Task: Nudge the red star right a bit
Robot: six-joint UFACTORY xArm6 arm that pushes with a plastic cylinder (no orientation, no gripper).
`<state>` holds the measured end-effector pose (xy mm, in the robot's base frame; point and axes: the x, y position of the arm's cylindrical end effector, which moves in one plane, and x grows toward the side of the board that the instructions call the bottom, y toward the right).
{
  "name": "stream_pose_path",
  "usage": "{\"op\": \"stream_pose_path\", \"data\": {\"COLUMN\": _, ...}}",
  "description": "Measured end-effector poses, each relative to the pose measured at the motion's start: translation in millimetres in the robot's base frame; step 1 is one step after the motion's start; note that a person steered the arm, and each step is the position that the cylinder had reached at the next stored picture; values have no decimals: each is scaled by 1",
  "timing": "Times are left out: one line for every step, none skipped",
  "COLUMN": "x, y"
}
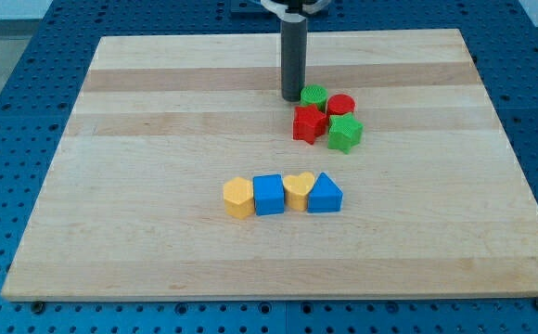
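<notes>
The red star lies right of the board's middle, in a tight cluster. A green round block sits just above it, a red round block is at its upper right, and a green star touches its right side. My tip stands on the board just left of the green round block and just above and left of the red star, close to both.
A row of blocks lies below the cluster: a yellow hexagon, a blue cube, a yellow heart and a blue triangular block. The wooden board sits on a blue perforated table.
</notes>
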<state>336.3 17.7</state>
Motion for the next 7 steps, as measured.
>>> {"op": "stream_pose_path", "data": {"x": 1, "y": 5}}
{"op": "stream_pose_path", "data": {"x": 1, "y": -5}}
{"op": "stream_pose_path", "data": {"x": 1, "y": -45}}
{"op": "stream_pose_path", "data": {"x": 22, "y": -64}}
{"op": "stream_pose_path", "data": {"x": 54, "y": -64}}
{"op": "stream_pose_path", "data": {"x": 66, "y": -52}}
{"op": "stream_pose_path", "data": {"x": 66, "y": -32}}
